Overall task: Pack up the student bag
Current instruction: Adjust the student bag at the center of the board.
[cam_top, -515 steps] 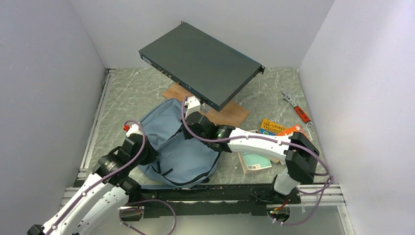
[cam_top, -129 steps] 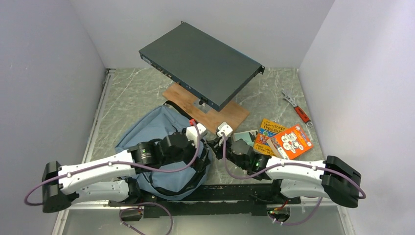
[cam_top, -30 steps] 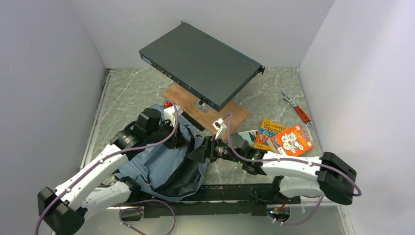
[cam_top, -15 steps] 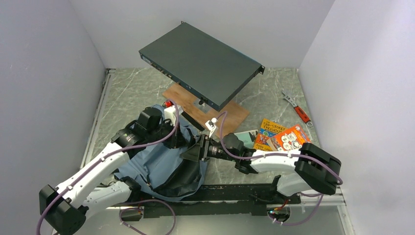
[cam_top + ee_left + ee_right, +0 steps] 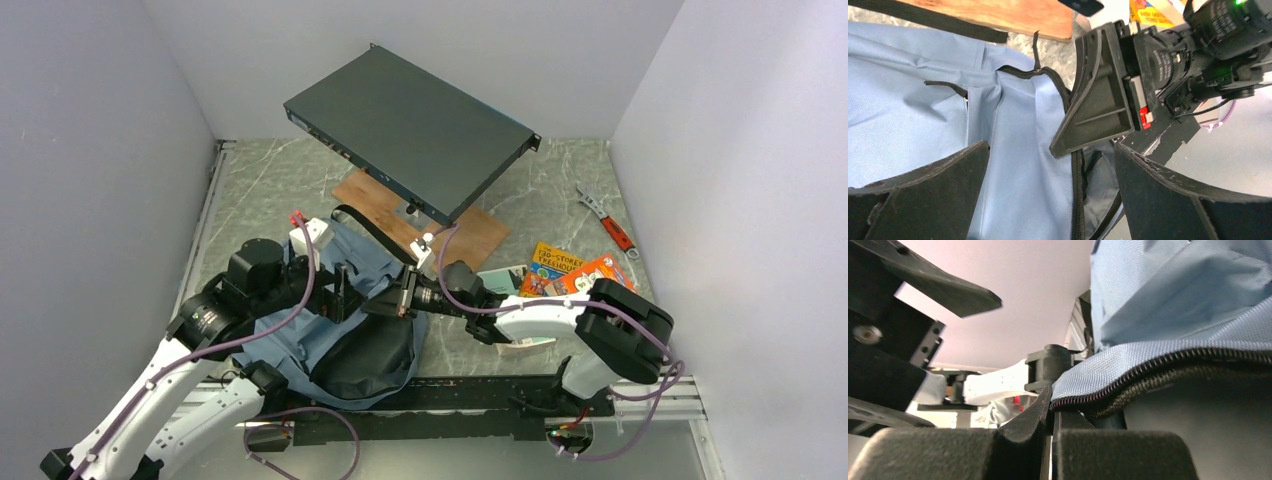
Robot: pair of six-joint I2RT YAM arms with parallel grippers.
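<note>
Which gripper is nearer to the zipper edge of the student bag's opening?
Right. The right gripper has its fingers shut on the zipper edge of the student bag. The left gripper is open, spread to either side of that edge, gripping nothing.

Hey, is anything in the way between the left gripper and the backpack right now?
Nothing covers the backpack under the open left gripper. The right gripper sits just ahead of it, shut on the zipper edge, so a reach there would likely meet it.
</note>
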